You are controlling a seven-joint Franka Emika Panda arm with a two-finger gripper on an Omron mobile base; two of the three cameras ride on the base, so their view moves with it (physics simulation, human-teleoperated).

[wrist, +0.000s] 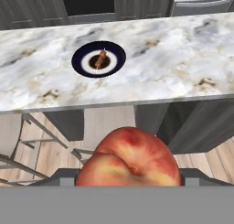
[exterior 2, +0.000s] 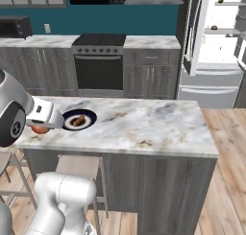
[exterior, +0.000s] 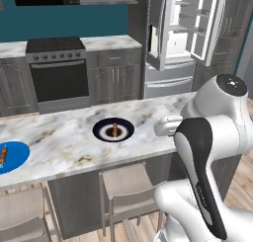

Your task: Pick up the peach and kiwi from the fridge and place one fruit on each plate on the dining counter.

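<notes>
gripper (wrist: 129,184) is gripping the peach (wrist: 130,159), which is sitting right at the bottom of the hand view, between the finger tips. the arm is holding it on the near side of the bench (exterior: 69,137), just off the near edge over the stools, probably so the black plate (wrist: 98,59) is staying in sight for lining up the drop. that plate is lying mid-bench, farther in, and it's already carrying a small brown item (wrist: 100,59), so the peach would be needing a spot beside it. the blue plate (exterior: 17,157) is sitting well to the left near the bench edge, also with something small and brown on it. the fridge (exterior: 180,28) is standing open at the far right. can't make out the kiwi from here.
</notes>
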